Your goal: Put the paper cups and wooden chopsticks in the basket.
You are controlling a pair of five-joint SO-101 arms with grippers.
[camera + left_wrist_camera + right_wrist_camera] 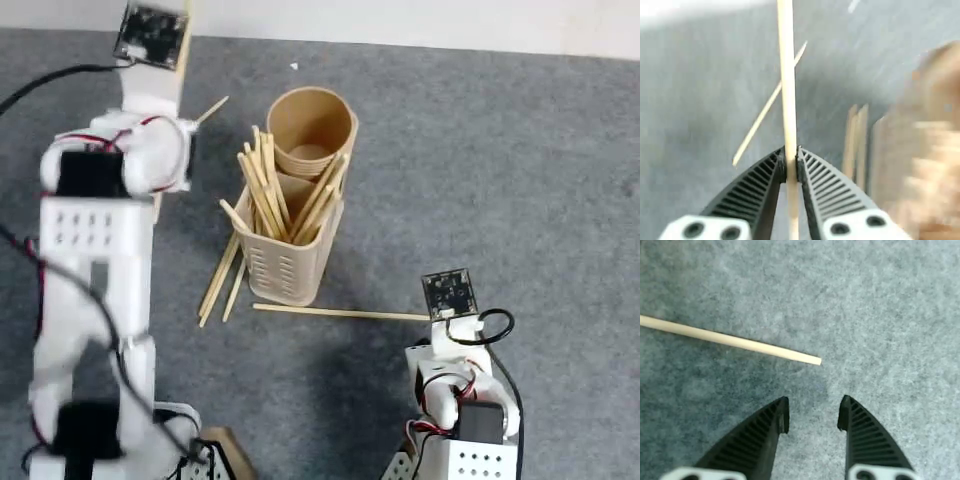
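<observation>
The left gripper (791, 153) has its jaws pressed together on a wooden chopstick (785, 75), which runs straight out between the fingers over the grey tabletop (520, 180). Beyond it a loose chopstick (768, 107) lies slanted on the cloth, apart from the held one. In the high view a chopstick tip pokes out past the left arm towards the far edge of the tabletop, and it may be either of these two; the angle does not settle which. The basket (285, 270) stands upright near the middle of the tabletop, with stacked paper cups (310, 125) in its far half and a bundle of chopsticks (262, 190) leaning in its near half. Three more chopsticks (220, 280) lie just beside the basket's left wall. A long chopstick (340, 313) lies flat just in front of the basket, parallel to the near edge. The right gripper (812, 412) hangs over bare cloth with its jaws apart, near that chopstick's end but not touching it.
</observation>
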